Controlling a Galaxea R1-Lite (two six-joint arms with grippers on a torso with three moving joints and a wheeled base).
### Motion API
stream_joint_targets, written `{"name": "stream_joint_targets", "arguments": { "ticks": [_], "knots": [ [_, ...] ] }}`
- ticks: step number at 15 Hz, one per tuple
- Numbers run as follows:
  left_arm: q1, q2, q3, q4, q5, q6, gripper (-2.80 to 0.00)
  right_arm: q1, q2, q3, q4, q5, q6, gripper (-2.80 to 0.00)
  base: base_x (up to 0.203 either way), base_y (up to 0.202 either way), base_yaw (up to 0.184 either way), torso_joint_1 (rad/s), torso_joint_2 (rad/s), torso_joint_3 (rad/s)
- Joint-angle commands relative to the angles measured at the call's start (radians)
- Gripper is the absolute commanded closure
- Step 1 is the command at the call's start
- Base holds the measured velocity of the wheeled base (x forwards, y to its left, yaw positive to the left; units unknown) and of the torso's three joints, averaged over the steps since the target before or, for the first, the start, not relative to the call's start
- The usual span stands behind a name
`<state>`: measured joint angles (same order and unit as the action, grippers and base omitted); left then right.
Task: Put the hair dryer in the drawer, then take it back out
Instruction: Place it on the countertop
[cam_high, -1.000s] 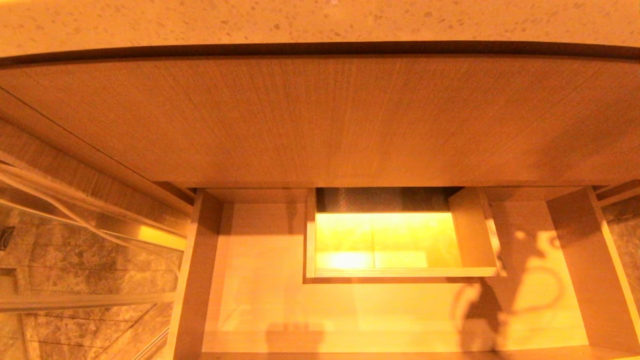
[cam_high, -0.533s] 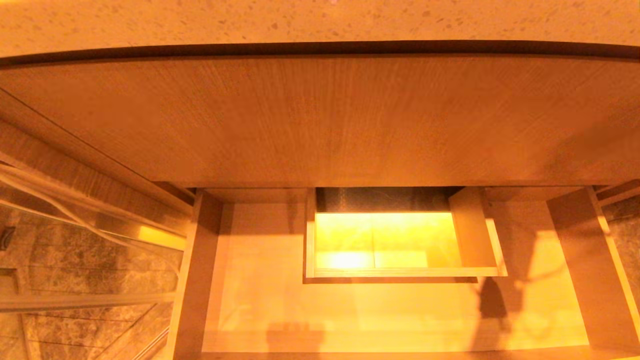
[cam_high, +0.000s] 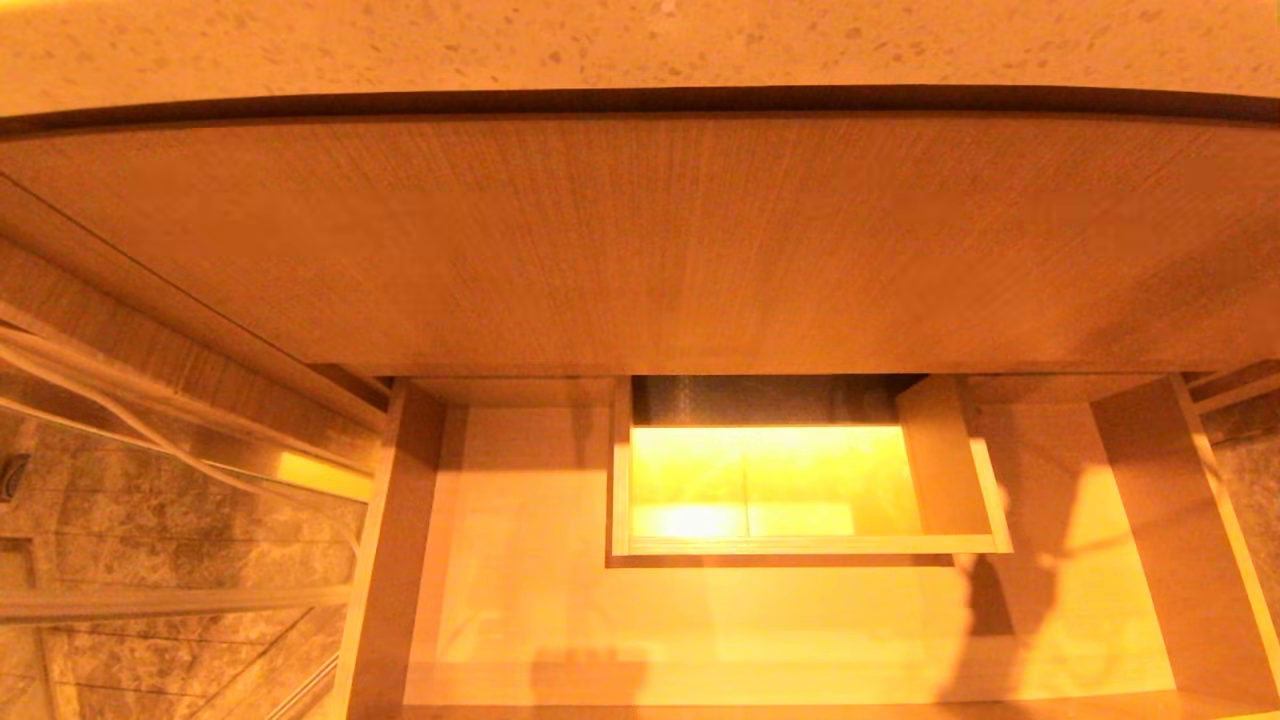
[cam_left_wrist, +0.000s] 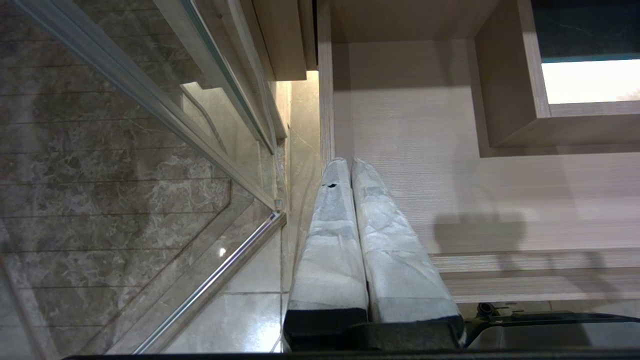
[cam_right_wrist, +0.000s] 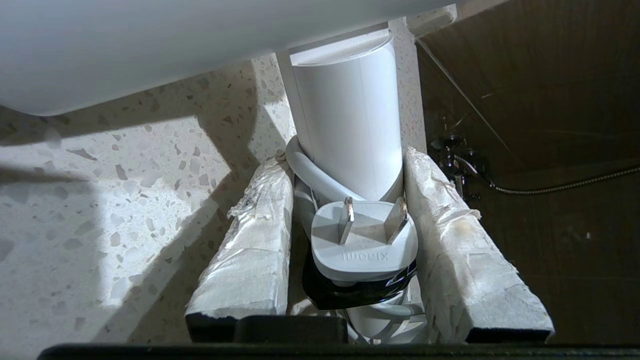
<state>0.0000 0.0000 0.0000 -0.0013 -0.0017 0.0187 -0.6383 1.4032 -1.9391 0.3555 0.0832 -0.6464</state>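
L tool (cam_left_wrist: 350, 165) hangs parked at the drawer's (cam_high: 800, 620) left end w/ its wrapped fingers (cam_left_wrist: 330, 240) pressed together, nothing between them. The drawer stands pulled open, one boxed cut-out (cam_high: 790, 490) in its middle, no dryer inside. R tool (cam_right_wrist: 350, 240) is out of the head view – it's clamped on the hair dryer (cam_right_wrist: 350, 120), over the speckled tabletop (cam_right_wrist: 125, 200), below a white basin edge (cam_right_wrist: 150, 40). One dryer, one plug (cam_right_wrist: 364, 237), one coiled cord (cam_right_wrist: 320, 175), two pins. Judging by look: smooth hard plastic body, prob. slippery and fairly light; cord is soft and could snag on the drawer rim. Best hold looks like the cylindrical body w/ cord and plug trapped – as it sits now.
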Motion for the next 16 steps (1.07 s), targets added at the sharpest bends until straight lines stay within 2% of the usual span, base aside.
{"name": "stream_joint_targets", "arguments": {
  "ticks": [1,7,10,16],
  "knots": [
    [0.000,0.000,0.002,0.000,0.000,0.000,0.00,0.011,0.005,0.000,0.005,0.003,-0.004,0.00,0.000,0.000,0.000,0.000,0.00,0.000],
    [0.000,0.000,0.002,0.000,0.000,0.000,0.00,0.009,0.001,0.000,0.078,-0.016,0.007,0.00,0.000,0.000,0.000,0.000,0.00,0.000],
    [0.000,0.000,0.002,0.000,0.000,0.001,0.00,0.011,-0.009,0.000,0.083,-0.089,0.011,0.00,0.000,0.000,0.000,0.000,0.00,0.000],
    [0.000,0.000,0.002,0.000,0.000,0.001,0.00,0.011,-0.012,0.000,0.067,-0.088,0.057,0.00,0.000,0.000,0.000,0.000,0.00,0.000]
  ]
}}
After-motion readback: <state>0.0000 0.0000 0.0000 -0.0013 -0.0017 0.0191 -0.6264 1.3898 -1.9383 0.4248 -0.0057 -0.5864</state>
